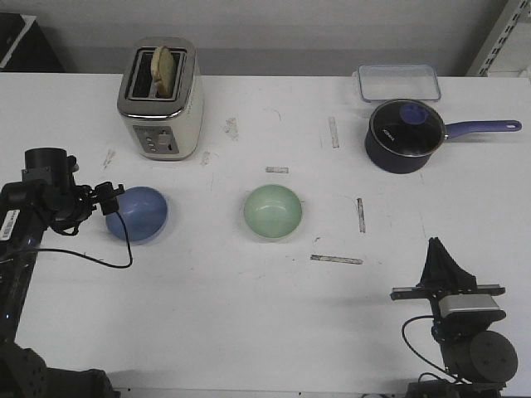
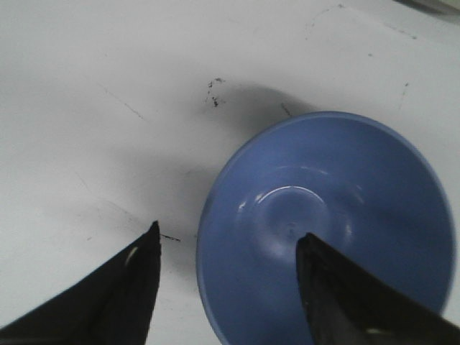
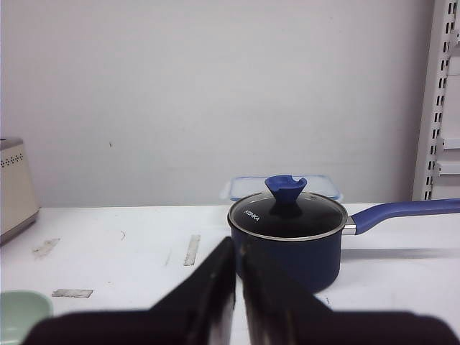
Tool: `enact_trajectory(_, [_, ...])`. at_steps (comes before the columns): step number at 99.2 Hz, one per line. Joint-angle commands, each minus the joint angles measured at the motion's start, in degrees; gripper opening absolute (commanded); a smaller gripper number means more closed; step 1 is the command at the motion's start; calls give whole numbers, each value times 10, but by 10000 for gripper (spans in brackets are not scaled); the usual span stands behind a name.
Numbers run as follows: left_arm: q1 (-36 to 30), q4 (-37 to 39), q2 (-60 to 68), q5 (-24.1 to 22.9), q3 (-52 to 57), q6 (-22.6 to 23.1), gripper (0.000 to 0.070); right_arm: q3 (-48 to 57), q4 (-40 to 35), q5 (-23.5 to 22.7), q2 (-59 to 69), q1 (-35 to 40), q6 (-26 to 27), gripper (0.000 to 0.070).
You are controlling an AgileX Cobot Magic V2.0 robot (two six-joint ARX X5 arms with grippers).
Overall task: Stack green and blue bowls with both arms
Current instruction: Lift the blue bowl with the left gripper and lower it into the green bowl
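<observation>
the right gripper (image 1: 437,249) is sitting near the table's (image 1: 249,332) front edge, fingers pressed together, holding nothing. only its wrist view is showing the pan's (image 3: 287,241) "konka" lid mark. the left gripper (image 2: 226,248) is spreading wide above the blue bowl's (image 2: 327,223) rim, neither finger inside; the front view is hiding this. the green bowl (image 1: 273,212) is lying mid-table, well apart from the blue. counting: two bowls, one toaster (image 1: 161,99), one pan, one clear box (image 1: 399,82).
</observation>
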Motion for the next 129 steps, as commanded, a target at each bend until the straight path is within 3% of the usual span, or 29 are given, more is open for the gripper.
enact_trajectory(1, [3,-5,26,2,9,9,369,2,6,0,-1,-1,-2,6])
enact_trajectory(36, [5,-14,104,2,9,26,353,2,6,0,-1,-1,-2,6])
enact_trajectory(52, [4,-17,122,2,9,35,152,2,6,0,-1,-1,-2,6])
enact_trajectory(76, [1,-18,122,2,15,35,0,2,6,0,-1,-1,-2,6])
enact_trajectory(105, [-21,-59,122,2,66,33,0,2,6,0,-1,-1,-2,6])
enact_trajectory(129, [-88,-73,122,2,110,-17,0,2,6,0,-1,-1,-2,6])
